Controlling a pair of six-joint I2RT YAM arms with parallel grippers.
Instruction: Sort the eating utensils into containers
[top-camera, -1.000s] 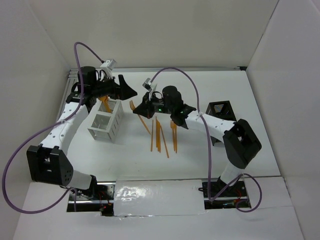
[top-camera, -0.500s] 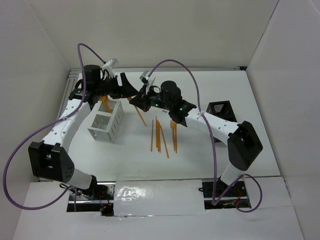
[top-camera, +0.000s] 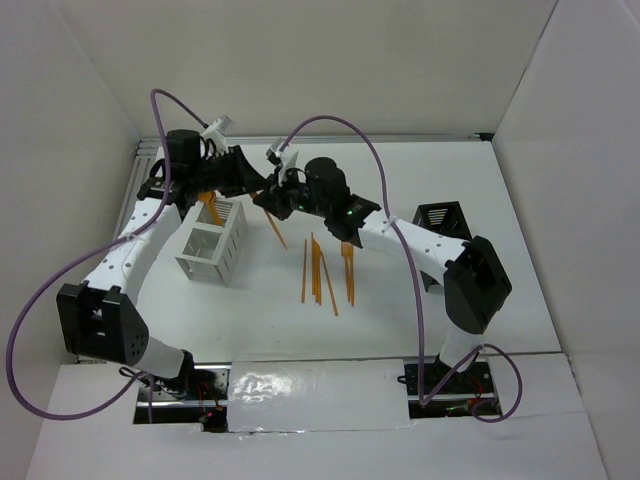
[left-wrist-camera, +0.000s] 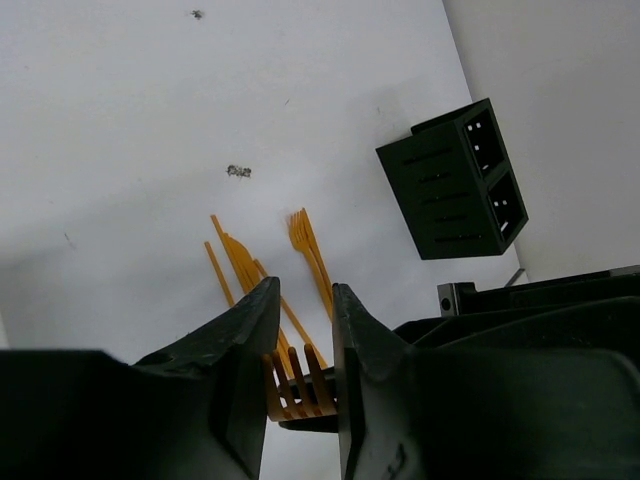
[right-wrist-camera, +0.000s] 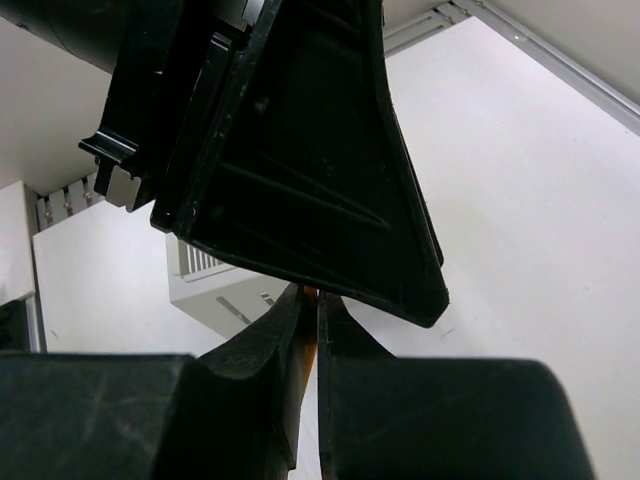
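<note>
Utensils (top-camera: 213, 207) are standing in the far end of the white caddy (top-camera: 232, 252), which is sitting at 9 o'clock on the table (top-camera: 250, 315). Just off its 1 o'clock corner, the left gripper (top-camera: 255, 183) is meeting the right gripper (top-camera: 272, 200) in the air. We are reading this as a handover of one orange fork (left-wrist-camera: 298, 385).

In the left wrist view the tines are filling the gap between the left fingers (left-wrist-camera: 245, 340). We cannot tell whether those fingers are pressing or only straddling. The right gripper is clenched on the fork, with an orange sliver showing in its slit.

We are recommending this order:
- Close the left fingers firmly on the fork.
- Only then open the right gripper and back it away toward 3 o'clock without dragging.
- Lift the handle, which is hanging toward 5 o'clock, clear of the caddy wall before lowering.

More loose pieces (top-camera: 322, 268) are lying at the centre, and the black caddy (top-camera: 440, 222) is sitting at 3 o'clock.
</note>
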